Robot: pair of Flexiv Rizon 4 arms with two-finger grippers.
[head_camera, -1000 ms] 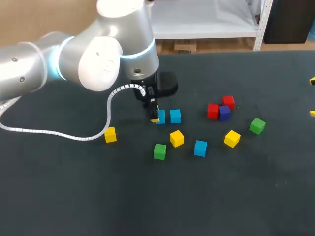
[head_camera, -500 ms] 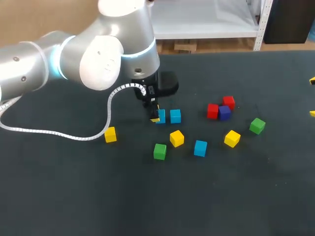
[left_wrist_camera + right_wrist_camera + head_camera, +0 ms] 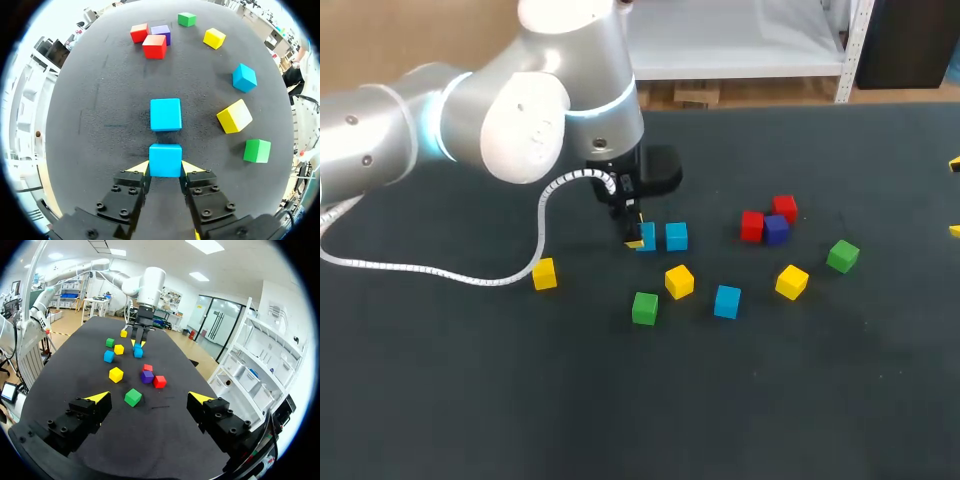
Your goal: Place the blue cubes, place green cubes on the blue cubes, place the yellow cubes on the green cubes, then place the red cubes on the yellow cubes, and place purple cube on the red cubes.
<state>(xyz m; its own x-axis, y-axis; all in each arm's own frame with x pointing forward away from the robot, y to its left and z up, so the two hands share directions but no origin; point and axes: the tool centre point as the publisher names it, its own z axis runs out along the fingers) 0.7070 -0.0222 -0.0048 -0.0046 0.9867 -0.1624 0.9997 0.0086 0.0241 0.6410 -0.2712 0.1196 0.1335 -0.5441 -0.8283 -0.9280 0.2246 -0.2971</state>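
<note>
The blue cube (image 3: 165, 160) is sitting on the table (image 3: 100, 125), and the left gripper (image 3: 165, 168) is clamping it, one yellow tip pressing each flank. A second blue cube (image 3: 165, 114) is lying just ahead. From the head view, the fingers are hiding only the left edge of the gripped cube; the right gripper (image 3: 149, 399) is hanging spread wide, holding nothing.

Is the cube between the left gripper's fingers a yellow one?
No, the left gripper grips a blue cube between its yellow tips.

From here the surface (image 3: 95, 125) looks matt and finely grainy, like felt. The blue cube (image 3: 165, 159) looks like smooth plastic with a faint sheen. My left arm (image 3: 510, 120) has a glossy, silvery-white shell.
</note>
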